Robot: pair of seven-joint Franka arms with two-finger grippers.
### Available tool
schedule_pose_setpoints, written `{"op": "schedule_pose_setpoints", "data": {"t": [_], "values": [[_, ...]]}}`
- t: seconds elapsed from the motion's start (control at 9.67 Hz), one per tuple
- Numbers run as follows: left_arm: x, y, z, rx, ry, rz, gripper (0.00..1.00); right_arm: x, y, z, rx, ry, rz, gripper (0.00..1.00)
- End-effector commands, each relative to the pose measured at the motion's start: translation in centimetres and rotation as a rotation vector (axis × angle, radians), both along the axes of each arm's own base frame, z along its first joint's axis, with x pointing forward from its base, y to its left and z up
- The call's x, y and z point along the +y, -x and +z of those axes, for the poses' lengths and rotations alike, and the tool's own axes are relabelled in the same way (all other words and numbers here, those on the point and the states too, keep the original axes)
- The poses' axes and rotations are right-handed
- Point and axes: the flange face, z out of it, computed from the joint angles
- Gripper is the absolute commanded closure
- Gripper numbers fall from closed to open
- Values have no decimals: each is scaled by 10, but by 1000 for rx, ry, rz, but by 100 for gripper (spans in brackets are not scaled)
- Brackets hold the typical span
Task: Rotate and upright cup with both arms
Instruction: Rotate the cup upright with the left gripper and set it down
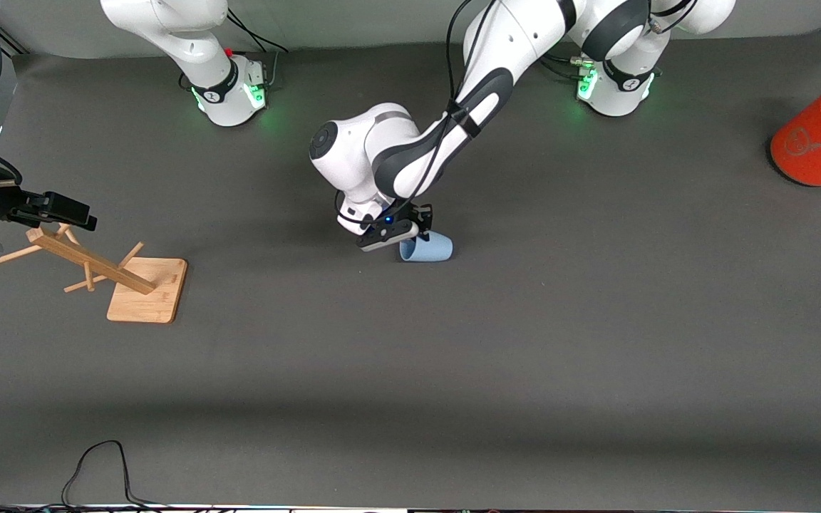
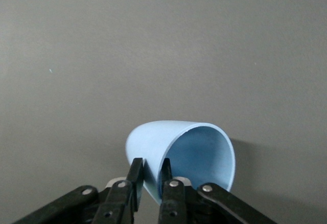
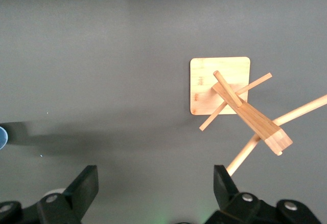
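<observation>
The pale blue cup (image 1: 430,248) lies on its side on the dark mat near the table's middle, its mouth toward the right arm's end. My left gripper (image 1: 410,231) is down at the cup's rim. In the left wrist view the left gripper (image 2: 151,175) is closing on the cup (image 2: 153,139), one finger inside the mouth and one outside, not yet pinching the wall. My right gripper (image 1: 72,214) hangs open and empty over the wooden rack at the right arm's end. Its open fingers (image 3: 84,183) show in the right wrist view, where a sliver of the cup (image 3: 2,138) shows at the edge.
A wooden peg rack (image 1: 147,288) on a square base leans at the right arm's end, also in the right wrist view (image 3: 219,83). A large orange-red can (image 1: 820,139) with a grey lid lies at the left arm's end. A black cable (image 1: 97,463) loops at the front edge.
</observation>
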Motion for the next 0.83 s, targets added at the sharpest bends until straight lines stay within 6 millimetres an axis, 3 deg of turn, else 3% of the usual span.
{"op": "schedule_pose_setpoints", "data": {"t": [0.0,0.1,0.31,0.52,0.72], "values": [[38,-32,77,103,134,93,100,-3,-3,5,-10,8,26,0],[70,-44,102,134,215,128,100,-3,-3,5,-13,8,26,0],[112,-18,120,67,360,137,100,-1,-4,5,-18,21,27,0],[139,-6,97,56,424,171,100,-3,-5,4,-21,21,23,0],[149,26,78,-15,531,214,100,-2,-4,3,-19,22,25,0]]}}
